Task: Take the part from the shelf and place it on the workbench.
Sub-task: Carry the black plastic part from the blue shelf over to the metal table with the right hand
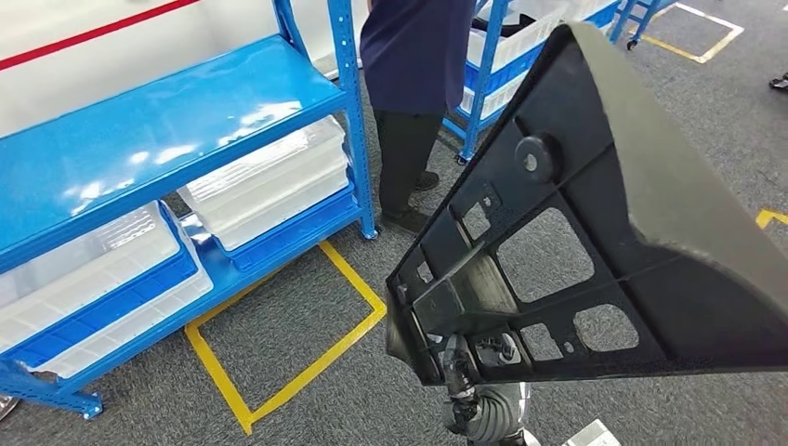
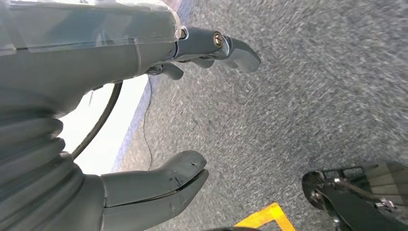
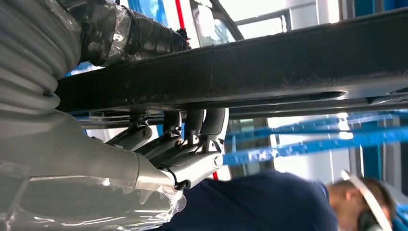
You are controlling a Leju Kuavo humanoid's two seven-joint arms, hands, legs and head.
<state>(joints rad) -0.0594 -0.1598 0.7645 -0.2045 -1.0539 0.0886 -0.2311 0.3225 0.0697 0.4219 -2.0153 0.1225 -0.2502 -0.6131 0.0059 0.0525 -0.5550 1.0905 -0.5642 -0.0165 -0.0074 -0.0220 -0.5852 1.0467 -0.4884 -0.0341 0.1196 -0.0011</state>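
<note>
While the right hand (image 3: 183, 149) grips the black part (image 1: 595, 232), lifted clear of the blue shelf (image 1: 167, 121), the carry is under way. Left hand (image 2: 144, 115) hangs spread, holding nothing. Next, I judge, comes turning toward the tabletop, minding the person (image 1: 413, 84) nearby.

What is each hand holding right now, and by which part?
The right hand grips the black part by its narrow lower end, fingers hooked over an edge. The left hand holds nothing, fingers apart.

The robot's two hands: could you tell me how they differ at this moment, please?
The right hand grips the black part, its fingers hooked over the part's edge; the left hand holds nothing, fingers and thumb apart. The right hand is well clear of the blue shelf; the left hangs over grey carpet. Both have grey ribbed covers.
</note>
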